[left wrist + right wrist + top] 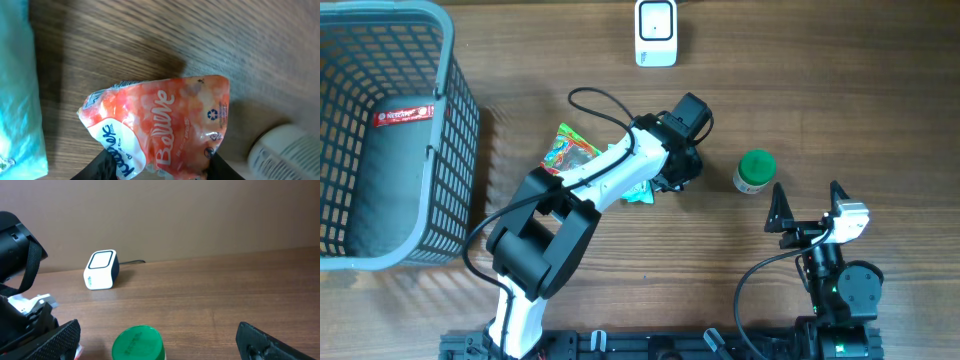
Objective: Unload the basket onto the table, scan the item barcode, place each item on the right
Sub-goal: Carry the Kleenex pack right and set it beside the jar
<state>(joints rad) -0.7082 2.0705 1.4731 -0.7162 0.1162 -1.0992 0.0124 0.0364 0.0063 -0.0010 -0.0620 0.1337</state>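
**Orange packet gripped in the left jaws**

The orange-and-white packet (160,125) is over the worktop (250,45), and the left jaws grip it by one end. A green-lidded bottle (754,170) stands near it. The white scanner (656,32) sits well apart. The right jaws gape wide and hold nothing.

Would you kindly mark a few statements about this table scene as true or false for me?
1. The left gripper grips an orange packet. True.
2. The right gripper is shut on the bottle. False: it is open, and the bottle stands free on the table.
3. The scanner sits inside the basket. False: it stands on the table, apart from the basket.
4. The bottle has a green lid. True.
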